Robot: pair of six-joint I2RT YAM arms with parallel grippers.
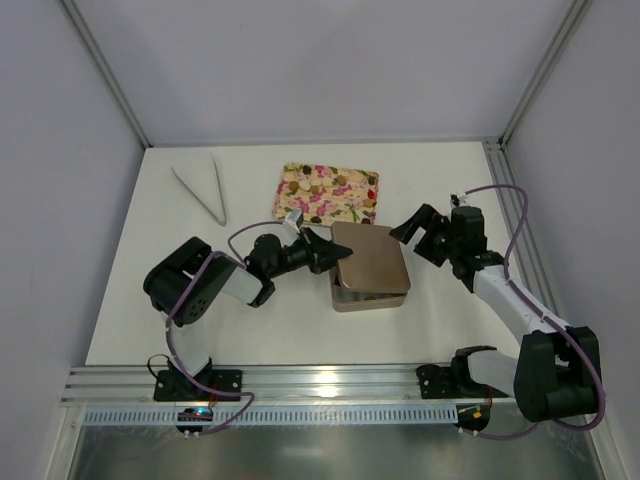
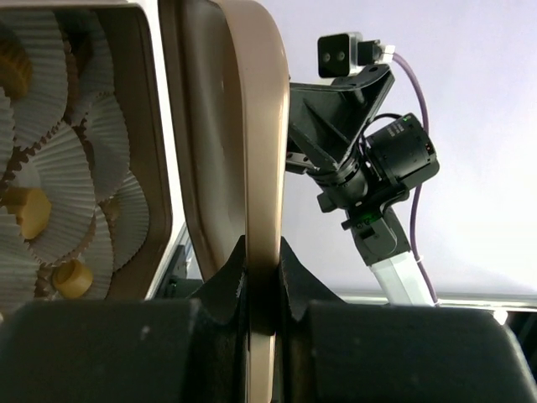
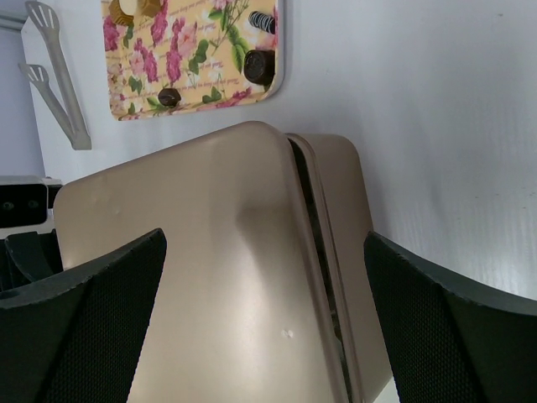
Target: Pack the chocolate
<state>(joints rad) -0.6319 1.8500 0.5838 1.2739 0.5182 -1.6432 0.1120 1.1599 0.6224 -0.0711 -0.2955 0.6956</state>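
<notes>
1. Key relation: the lid point(image 2: 252, 126) runs edge-on through the L gripper point(image 2: 262, 252), which is pinched tight on the rim. The lid is ajar over the box point(image 3: 344, 210), raised on the gripped (left) side and not seated.
2. Chocolate point(image 2: 33, 210): tan pcs sit in white paper cups point(image 2: 63, 180) inside the box, exposed under the raised lid. Dark pcs lie on the floral tray point(image 1: 300, 175), just beyond the box on the far side.
3. R gripper point(image 1: 418, 240): fingers spread wide, holding nothing, just beside the box's right-far corner and facing the lid top.
4. Nearer arm: L already has the lid; R is free and closer to the box's right wall. The box lies between the two.
5. Judgement: the next move turns on the lid's tilt. To seat it, the rim must come parallel w/ the box wall; a skewed drop could jam.
6. Surface and room: the table point(image 1: 200, 300) is flat, white and smooth. Tongs point(image 1: 218, 190) lie well apart, far-left.
</notes>
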